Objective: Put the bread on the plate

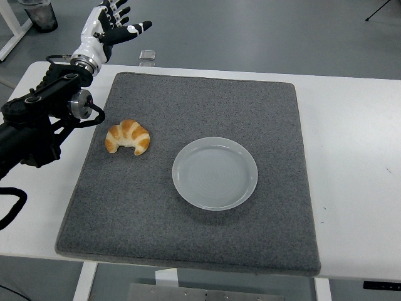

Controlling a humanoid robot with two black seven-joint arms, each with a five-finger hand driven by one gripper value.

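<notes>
A golden croissant [128, 137] lies on the left side of the grey mat [188, 238]. An empty white plate [215, 173] sits in the middle of the mat, to the croissant's right. My left hand [111, 28] is raised beyond the table's far left corner, well above and behind the croissant. Its fingers are spread and hold nothing. The black left forearm [44, 116] stretches over the table's left edge. My right arm is out of view.
The white table [351, 163] shows bare around the mat. A small grey object [147, 56] lies on the floor past the far edge. A dark container [39, 14] stands at the top left corner.
</notes>
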